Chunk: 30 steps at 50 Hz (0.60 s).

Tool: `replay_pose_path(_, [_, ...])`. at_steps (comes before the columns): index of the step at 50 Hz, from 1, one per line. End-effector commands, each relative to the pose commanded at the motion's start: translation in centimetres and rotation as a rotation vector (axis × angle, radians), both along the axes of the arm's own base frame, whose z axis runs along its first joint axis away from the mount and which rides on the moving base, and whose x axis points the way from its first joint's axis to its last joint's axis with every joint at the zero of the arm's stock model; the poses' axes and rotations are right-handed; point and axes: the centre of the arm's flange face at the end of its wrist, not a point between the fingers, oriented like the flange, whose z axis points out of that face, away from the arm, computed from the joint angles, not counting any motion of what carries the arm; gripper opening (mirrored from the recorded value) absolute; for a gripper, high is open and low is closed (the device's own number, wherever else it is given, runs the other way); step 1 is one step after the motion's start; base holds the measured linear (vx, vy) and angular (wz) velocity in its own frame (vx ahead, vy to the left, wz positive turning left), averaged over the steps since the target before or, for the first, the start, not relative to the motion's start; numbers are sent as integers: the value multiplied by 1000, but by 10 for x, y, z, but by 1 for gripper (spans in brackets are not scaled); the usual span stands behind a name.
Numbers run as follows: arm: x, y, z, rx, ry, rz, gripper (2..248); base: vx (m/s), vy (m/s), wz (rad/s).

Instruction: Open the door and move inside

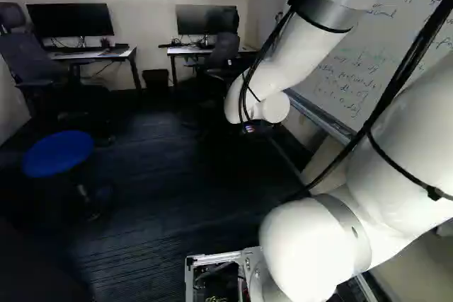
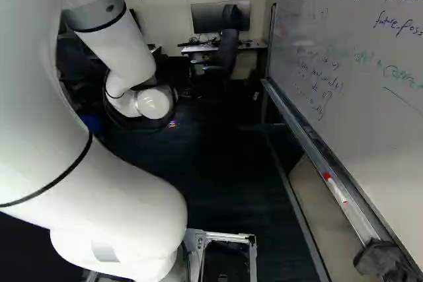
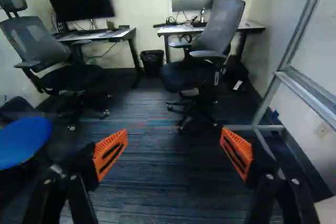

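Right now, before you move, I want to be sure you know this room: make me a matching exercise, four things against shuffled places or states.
Things
1. Black two-fingered gripper with orange pads
2. Round blue stool seat
3. Black waste bin
4. White marker with a red cap

Places or states
A. On the metal ledge of the whiteboard
B. Open
C. On the floor between two desks
D. At the left of the left base view

Right pairs: 1-B, 2-D, 3-C, 4-A
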Motion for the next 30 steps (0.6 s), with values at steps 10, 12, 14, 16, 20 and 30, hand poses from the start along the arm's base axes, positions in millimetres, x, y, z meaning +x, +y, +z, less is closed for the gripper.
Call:
replay_pose_path(10, [0,0,0,0,0,0,247,187,4,-10])
replay_pose_path(12, [0,0,0,0,0,0,247,182,5,-8])
replay_pose_path(14, [0,0,0,0,0,0,247,179,3,-4])
replay_pose_path(16, [0,0,0,0,0,0,247,182,2,-8])
replay_pose_path(20, [0,0,0,0,0,0,247,182,7,-11])
replay_pose_path(30, [0,0,0,0,0,0,247,158,7,-2])
